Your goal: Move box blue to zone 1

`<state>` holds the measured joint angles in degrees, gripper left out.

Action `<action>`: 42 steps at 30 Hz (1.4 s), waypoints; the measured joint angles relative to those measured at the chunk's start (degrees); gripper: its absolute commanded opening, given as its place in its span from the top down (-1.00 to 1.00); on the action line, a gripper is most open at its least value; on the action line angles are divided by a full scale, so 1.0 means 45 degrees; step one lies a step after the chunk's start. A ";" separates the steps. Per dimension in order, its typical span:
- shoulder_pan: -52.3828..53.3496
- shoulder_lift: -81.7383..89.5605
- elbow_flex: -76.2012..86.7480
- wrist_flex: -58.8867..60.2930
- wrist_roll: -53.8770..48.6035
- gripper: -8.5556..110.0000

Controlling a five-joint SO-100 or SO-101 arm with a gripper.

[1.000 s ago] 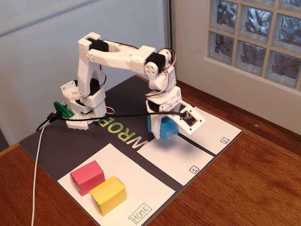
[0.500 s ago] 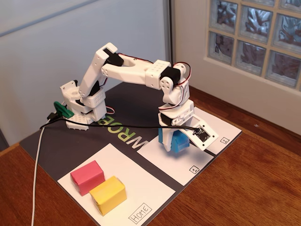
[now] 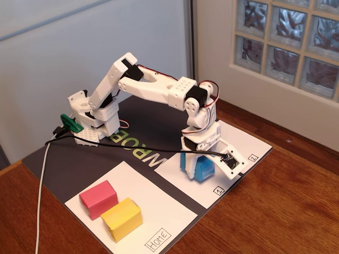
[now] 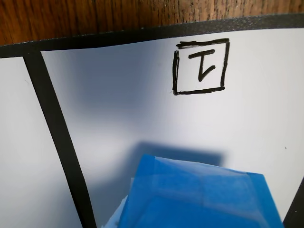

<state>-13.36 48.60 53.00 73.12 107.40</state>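
Observation:
The blue box sits tilted between my gripper's jaws, low over zone 1, the white panel with a boxed "1" in its corner. In the wrist view the blue box fills the bottom edge and casts a shadow on the white paper of zone 1. The boxed "1" lies just beyond it. The gripper looks shut on the box. Its fingertips do not show in the wrist view.
A pink-red block and a yellow block stand on the "Home" panel. The panel marked "2" lies to the right, past a black stripe. The mat ends at the wooden table. A black cable crosses the mat.

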 measured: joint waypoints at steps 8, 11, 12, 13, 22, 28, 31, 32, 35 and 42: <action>-0.0059 -0.0488 0.0000 -0.0117 0.0000 0.86; -0.0059 -0.0547 -0.0020 -0.0117 0.0000 0.86; -0.0059 -0.0605 -0.0039 -0.0117 0.0000 0.86; -0.0059 -0.0684 -0.0098 -0.0117 0.0000 0.86; -0.0059 -0.0918 -0.0273 -0.0117 -0.0059 0.76; -0.0078 -0.1016 -0.0332 -0.0117 -0.0078 0.30; -0.0098 -0.1270 -0.0410 -0.0176 -0.0020 0.18; -0.0117 -0.1270 -0.0449 -0.0176 -0.0020 0.15; -0.0117 -0.1270 -0.0469 -0.0176 -0.0020 0.11; -0.0117 -0.0957 -0.0430 -0.0176 0.0000 0.10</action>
<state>-13.89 44.30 51.06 72.33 107.40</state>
